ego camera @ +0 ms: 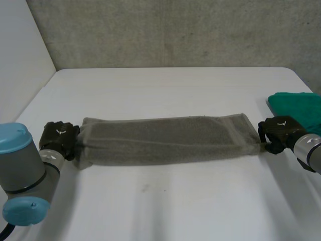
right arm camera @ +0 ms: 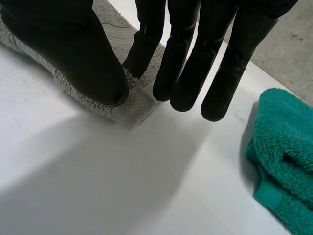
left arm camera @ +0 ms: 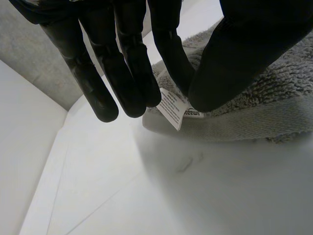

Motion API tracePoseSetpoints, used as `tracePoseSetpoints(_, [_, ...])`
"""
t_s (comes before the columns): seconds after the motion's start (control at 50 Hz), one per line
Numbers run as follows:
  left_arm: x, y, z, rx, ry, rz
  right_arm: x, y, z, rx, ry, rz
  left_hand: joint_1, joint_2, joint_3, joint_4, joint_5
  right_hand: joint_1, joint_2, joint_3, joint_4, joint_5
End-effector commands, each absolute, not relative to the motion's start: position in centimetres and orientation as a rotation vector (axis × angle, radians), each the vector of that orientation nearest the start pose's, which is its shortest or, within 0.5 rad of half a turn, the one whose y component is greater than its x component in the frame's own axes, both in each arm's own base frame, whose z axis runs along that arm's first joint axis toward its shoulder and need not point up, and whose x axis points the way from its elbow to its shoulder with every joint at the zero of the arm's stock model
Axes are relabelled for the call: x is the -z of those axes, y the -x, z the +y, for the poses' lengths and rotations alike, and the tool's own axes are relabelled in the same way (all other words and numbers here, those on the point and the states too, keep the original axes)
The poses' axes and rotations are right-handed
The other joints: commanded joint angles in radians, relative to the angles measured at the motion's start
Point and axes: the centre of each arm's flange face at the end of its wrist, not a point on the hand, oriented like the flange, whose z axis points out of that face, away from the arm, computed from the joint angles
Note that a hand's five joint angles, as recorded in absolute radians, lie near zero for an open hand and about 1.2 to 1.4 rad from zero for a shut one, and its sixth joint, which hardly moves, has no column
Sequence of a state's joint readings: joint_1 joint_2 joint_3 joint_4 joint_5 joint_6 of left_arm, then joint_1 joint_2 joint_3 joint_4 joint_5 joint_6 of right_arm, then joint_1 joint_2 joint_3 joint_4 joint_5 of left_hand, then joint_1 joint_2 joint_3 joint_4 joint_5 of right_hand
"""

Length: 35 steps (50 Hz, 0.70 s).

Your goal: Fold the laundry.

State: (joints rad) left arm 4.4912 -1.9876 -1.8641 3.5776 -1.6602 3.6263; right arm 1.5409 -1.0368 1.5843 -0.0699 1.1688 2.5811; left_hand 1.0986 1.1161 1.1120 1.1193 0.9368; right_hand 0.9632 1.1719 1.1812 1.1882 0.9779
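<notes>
The long grey terry towel, folded into a narrow strip, is laid flat across the middle of the white table, with its long axis running straight from one hand to the other. Its left end is pinched between thumb and finger of the left hand, beside a white sewn-in label. Its right corner is pinched likewise by the right hand. A fluffy green cloth is seen just behind the right hand.

White table – grey towel, green towel
</notes>
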Motion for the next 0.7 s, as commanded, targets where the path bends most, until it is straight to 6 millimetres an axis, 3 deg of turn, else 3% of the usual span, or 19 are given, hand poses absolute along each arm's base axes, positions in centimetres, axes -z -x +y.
tracePoseSetpoints(0.02, [-14.1,18.7,-29.6,1.773,-0.715,2.173,-13.9,-15.3,-35.0,1.695,1.023,2.452,0.219,0.201,0.205,0.198,0.206,0.433,0.224,0.215,0.208,0.244])
tracePoseSetpoints(0.12, [-16.7,18.4,-29.9,1.850,-0.740,2.081,-15.5,-15.3,-34.7,1.758,1.047,2.433,0.193,0.175,0.179,0.172,0.180,0.433,0.224,0.215,0.208,0.244])
tracePoseSetpoints(0.2, [-17.5,18.9,-29.6,1.910,-0.800,2.070,-16.6,-15.4,-34.4,1.796,1.051,2.409,0.087,0.070,0.074,0.067,0.075,0.433,0.224,0.215,0.208,0.244])
tracePoseSetpoints(0.24, [-17.3,19.1,-29.4,1.912,-0.830,2.082,-16.6,-15.6,-34.1,1.790,1.055,2.403,-0.062,-0.080,-0.076,-0.083,-0.075,0.433,0.224,0.215,0.208,0.244])
tracePoseSetpoints(0.28, [-16.6,19.4,-28.7,1.883,-0.866,2.126,-16.4,-15.8,-33.9,1.777,1.059,2.408,-0.370,-0.387,-0.383,-0.390,-0.382,0.433,0.224,0.215,0.208,0.244])
tracePoseSetpoints(0.42, [-15.2,19.3,-26.7,1.737,-0.894,2.282,-15.0,-15.7,-33.7,1.719,1.058,2.436,-0.377,-0.395,-0.391,-0.398,-0.390,0.433,0.224,0.215,0.208,0.244])
tracePoseSetpoints(0.48, [-15.0,18.9,-26.0,1.701,-0.823,2.382,-14.9,-15.7,-33.7,1.712,1.058,2.437,-0.368,-0.386,-0.382,-0.389,-0.381,0.433,0.224,0.215,0.208,0.244])
tracePoseSetpoints(0.6, [-15.4,18.1,-26.0,1.755,-0.450,2.625,-14.9,-15.7,-33.7,1.712,1.057,2.437,-0.243,-0.260,-0.256,-0.264,-0.256,0.433,0.224,0.215,0.208,0.244])
tracePoseSetpoints(0.7, [-15.4,17.9,-26.0,1.776,-0.320,2.693,-14.7,-15.7,-33.6,1.699,1.058,2.439,-0.207,-0.224,-0.220,-0.228,-0.220,0.433,0.224,0.215,0.208,0.244])
